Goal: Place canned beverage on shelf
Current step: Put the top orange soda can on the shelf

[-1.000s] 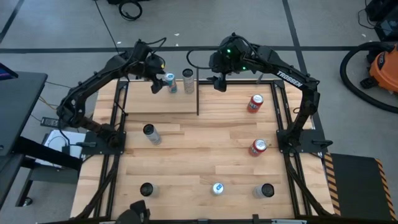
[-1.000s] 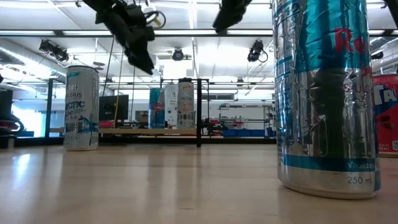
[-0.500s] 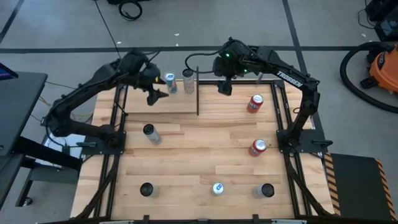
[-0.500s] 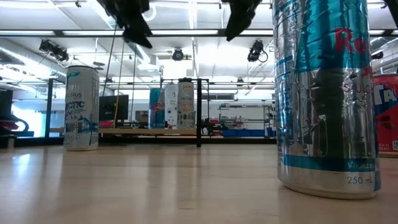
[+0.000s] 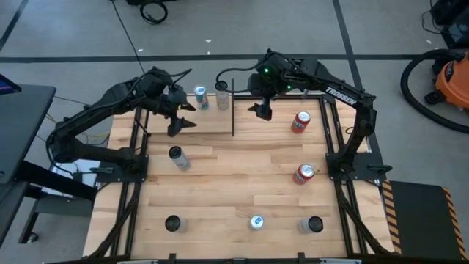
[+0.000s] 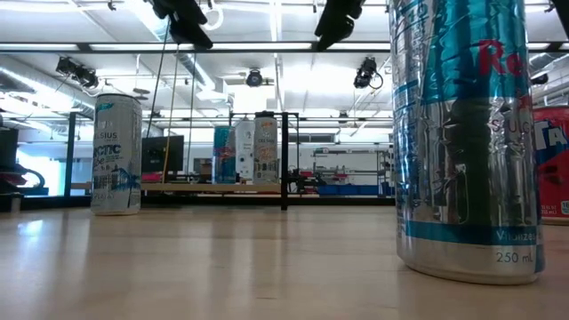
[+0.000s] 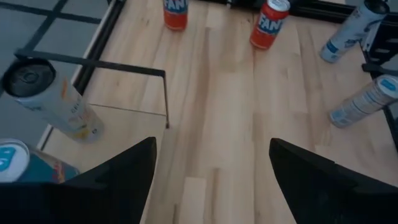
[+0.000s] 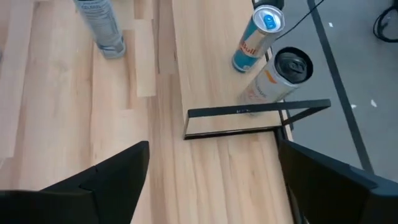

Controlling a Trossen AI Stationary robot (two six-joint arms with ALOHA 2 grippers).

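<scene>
Robotics lab, grey tiled floor (image 5: 66, 29) under a plank-topped table (image 5: 234, 183) in a black rig, orange shop vacuum (image 5: 448, 77) parked aside, ceiling strip lights (image 6: 267, 44) and shelving (image 6: 347, 173) behind

High view: overhead, straight down, covers the whole table (image 5: 234, 176) plus surrounding floor. Low view: at tabletop height, level across it; a silver-blue can (image 6: 467, 133) sits very close to the lens, blocking the right side. Both wrist views angle down at the table from mid-height. All four share the shelf (image 5: 192, 121) and the two cans (image 8: 264, 59) on it, though probably only edge-on in low view.
</scene>
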